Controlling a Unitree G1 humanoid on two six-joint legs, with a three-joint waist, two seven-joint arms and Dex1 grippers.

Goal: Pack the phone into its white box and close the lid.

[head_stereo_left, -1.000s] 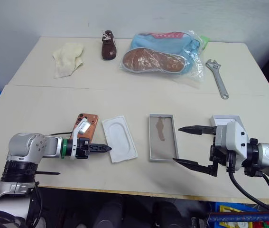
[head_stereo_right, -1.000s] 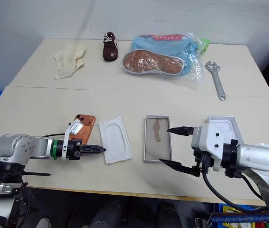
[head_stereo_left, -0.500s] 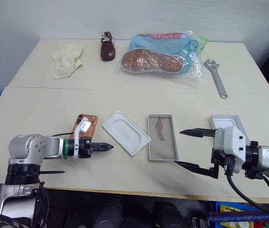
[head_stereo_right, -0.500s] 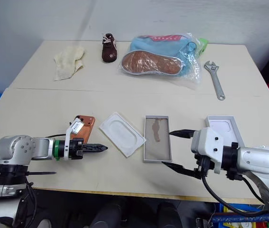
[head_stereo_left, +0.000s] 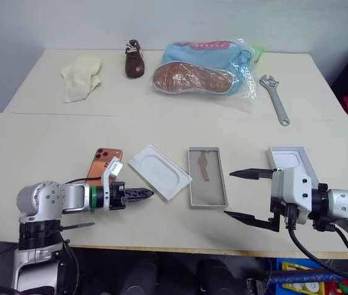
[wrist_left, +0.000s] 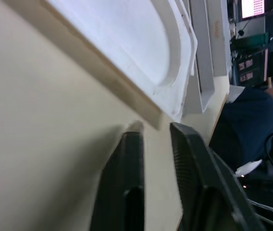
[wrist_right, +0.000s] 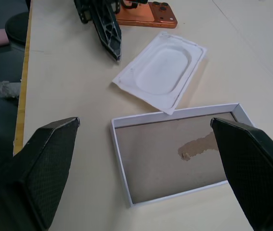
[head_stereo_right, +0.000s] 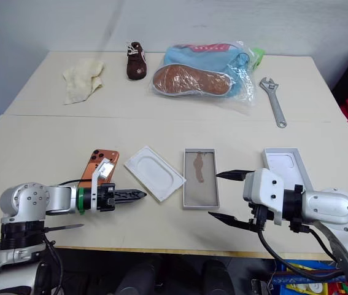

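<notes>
The flat copper-orange phone (head_stereo_left: pixel 103 164) lies lengthwise toward twelve o'clock, lenses at the far end. The left gripper (head_stereo_left: pixel 147 194) points toward three o'clock, fingers slightly apart, empty. The right gripper (head_stereo_left: pixel 242 195) points toward nine o'clock, jaws wide, empty.

a lab or workshop: plain pale worktables (head_stereo_left: pixel 51 135), a wrench (head_stereo_left: pixel 276 99), a lit monitor (wrist_left: pixel 253 7) behind.

There is no text, label, brand, number or sign that can be read on any thing here.
</notes>
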